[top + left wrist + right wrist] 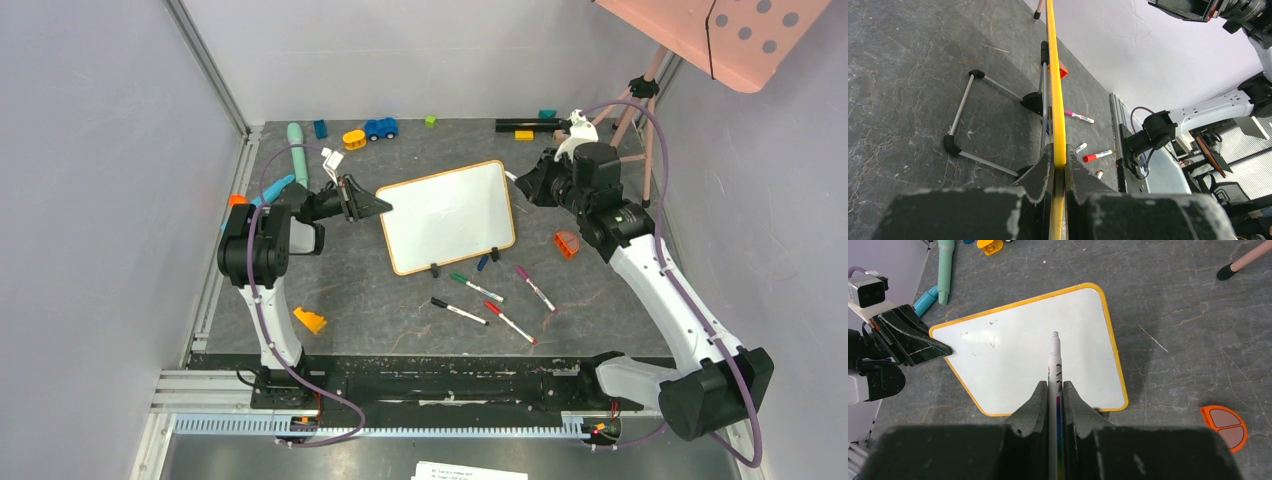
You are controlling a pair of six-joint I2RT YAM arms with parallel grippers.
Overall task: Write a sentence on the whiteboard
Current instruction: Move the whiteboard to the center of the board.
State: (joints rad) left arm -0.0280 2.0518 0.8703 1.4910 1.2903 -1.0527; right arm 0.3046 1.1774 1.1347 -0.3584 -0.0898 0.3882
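Observation:
The whiteboard (pixel 447 215) with its orange-yellow frame stands mid-table, two black clip feet on its near edge. My left gripper (pixel 385 207) is shut on its left edge; in the left wrist view the frame (pixel 1055 100) runs edge-on between my jaws (pixel 1058 150). My right gripper (pixel 524 185) is shut on a white marker (pixel 1054 360), tip pointing over the board's middle (pixel 1013 355); whether it touches, I cannot tell. No sentence shows, only a few faint specks (pixel 992 322) near the far left corner.
Loose markers lie in front of the board: green (pixel 475 288), black (pixel 458 311), red (pixel 510 322), purple (pixel 535 288). An orange half-disc (pixel 567 243) lies at the right, a yellow wedge (pixel 310 320) at the left. Toys line the back edge. The pink dotted panel (pixel 730 30) stands back right.

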